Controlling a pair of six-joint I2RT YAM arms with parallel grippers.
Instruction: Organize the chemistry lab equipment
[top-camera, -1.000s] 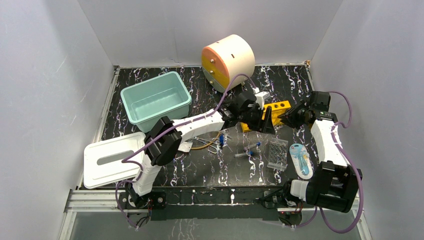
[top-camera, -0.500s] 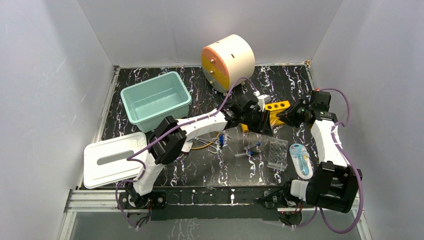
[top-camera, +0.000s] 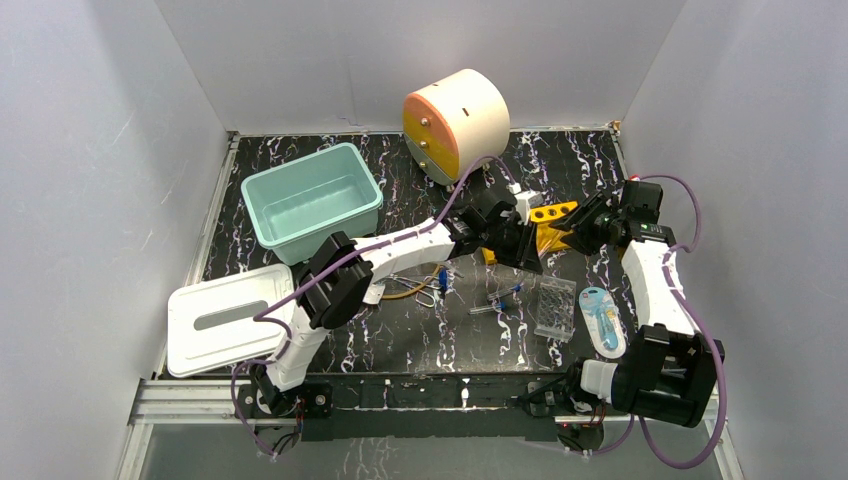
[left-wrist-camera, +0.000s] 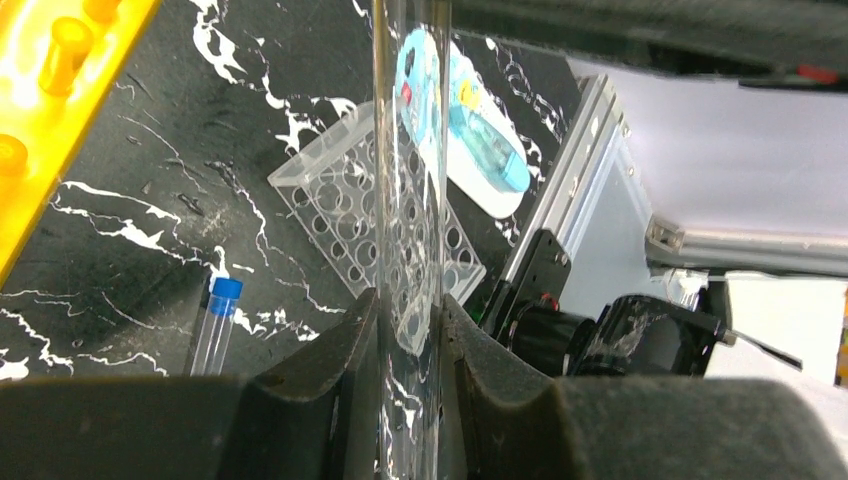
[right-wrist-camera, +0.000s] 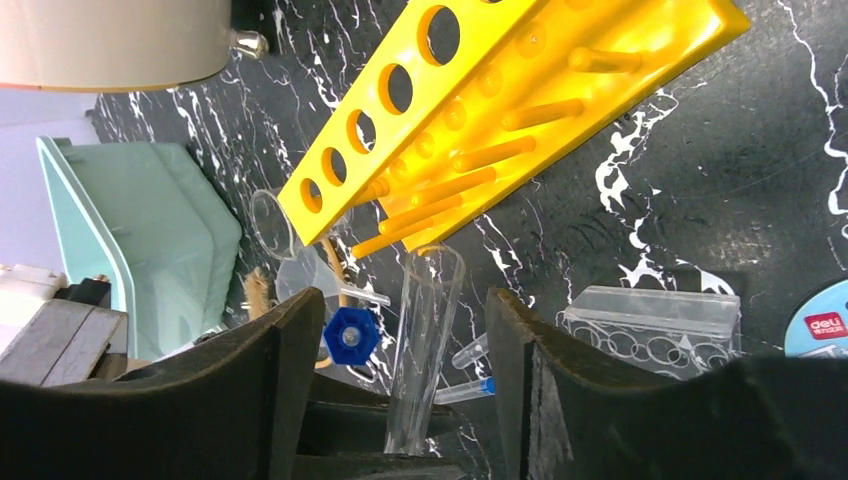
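Note:
My left gripper (top-camera: 522, 243) is shut on a clear glass tube (left-wrist-camera: 408, 200) and holds it at a slant beside the yellow holed rack (top-camera: 556, 213). The tube also shows in the right wrist view (right-wrist-camera: 425, 340), just below the rack (right-wrist-camera: 500, 110). My right gripper (top-camera: 583, 225) is open and empty, with its fingers on either side of that tube (right-wrist-camera: 400, 300). The clear well plate (top-camera: 556, 305) and blue-capped tubes (top-camera: 497, 299) lie in front of the rack. The forceps (top-camera: 420, 286), brown brush (top-camera: 398, 294) and white packet (top-camera: 372, 293) lie under the left arm. The glass funnel (right-wrist-camera: 300, 270) lies by the brush.
A teal bin (top-camera: 312, 200) stands at the back left and its white lid (top-camera: 225, 318) lies at the front left. A round cream drawer unit (top-camera: 455, 122) stands at the back. A blue and white blister packet (top-camera: 603, 320) lies right of the well plate.
My left gripper has closed on the tube. My right gripper has opened.

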